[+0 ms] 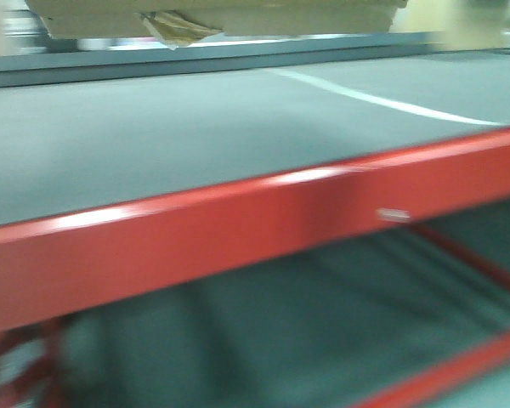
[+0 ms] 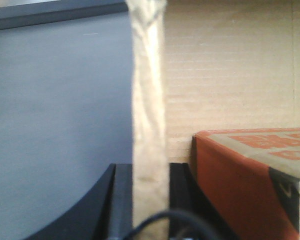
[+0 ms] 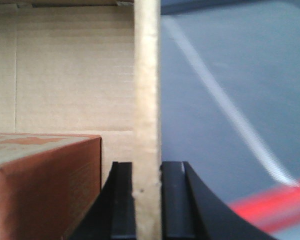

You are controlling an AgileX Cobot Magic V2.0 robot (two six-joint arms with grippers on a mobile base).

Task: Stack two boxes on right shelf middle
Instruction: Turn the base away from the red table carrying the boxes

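Note:
A brown cardboard box [image 1: 221, 10] shows only as its underside along the top edge of the front view, with a yellowish tape scrap [image 1: 177, 28] hanging from it. My left gripper [image 2: 150, 167] is shut on the wrinkled left wall [image 2: 149, 90] of this box [image 2: 230, 75]. My right gripper [image 3: 147, 165] is shut on the right wall [image 3: 146, 75] of the same box [image 3: 65, 75]. The box hangs above a dark grey platform [image 1: 195, 136]. The other box and the shelf are out of view.
A carton with red print [image 2: 250, 185] lies inside the held box, close to both inner fingers [image 3: 40, 190]. The platform has a red front rim [image 1: 238, 221] and a white stripe [image 1: 382, 100]. Below the rim are red bars and the grey-green floor [image 1: 306, 323].

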